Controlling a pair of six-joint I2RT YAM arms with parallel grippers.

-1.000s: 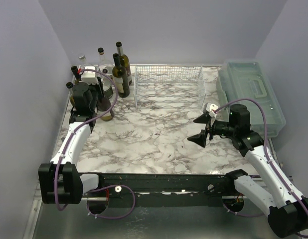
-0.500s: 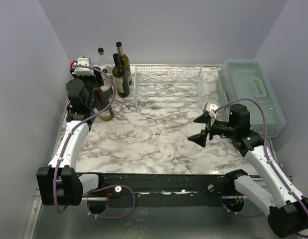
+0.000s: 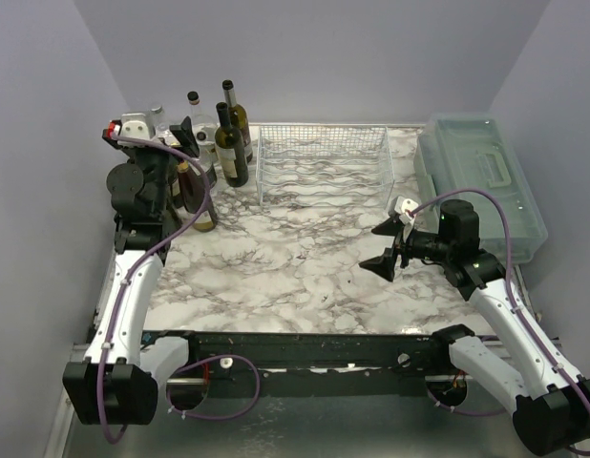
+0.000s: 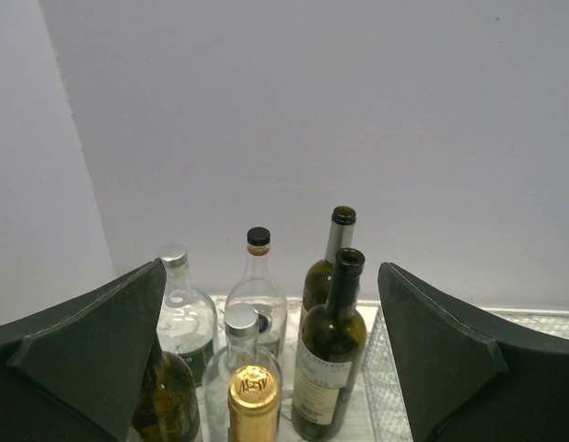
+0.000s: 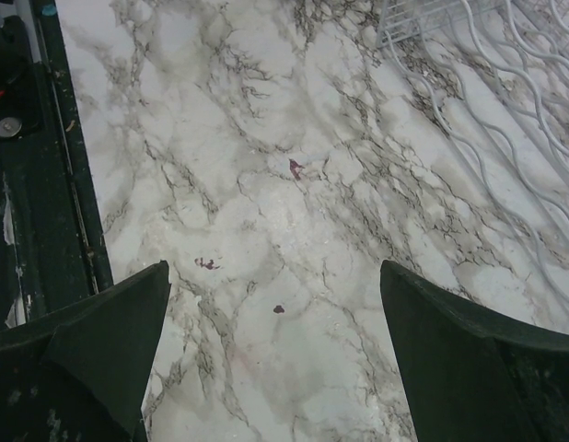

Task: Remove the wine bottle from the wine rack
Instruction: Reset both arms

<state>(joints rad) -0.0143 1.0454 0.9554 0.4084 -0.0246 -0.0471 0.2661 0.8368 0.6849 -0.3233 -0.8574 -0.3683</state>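
The white wire wine rack (image 3: 324, 167) stands at the back middle of the table with no bottle in its cradles; its corner shows in the right wrist view (image 5: 505, 101). Several bottles stand upright at the back left. Nearest of them is a gold-capped wine bottle (image 3: 201, 205) (image 4: 254, 391), with a dark green open-necked one (image 3: 232, 148) (image 4: 332, 354) beside it. My left gripper (image 3: 185, 153) (image 4: 271, 267) hangs open above and just in front of the gold cap, holding nothing. My right gripper (image 3: 386, 246) (image 5: 274, 264) is open over bare marble, right of centre.
A translucent green-grey plastic box with a handle (image 3: 486, 181) lies along the right edge. Clear glass bottles (image 4: 259, 290) crowd the back left corner against the walls. The dark base rail (image 3: 305, 348) runs along the near edge.
My left gripper opened, let go of the gold-capped bottle, and rose up and back to the left. The bottle stays standing. The right arm has not moved.
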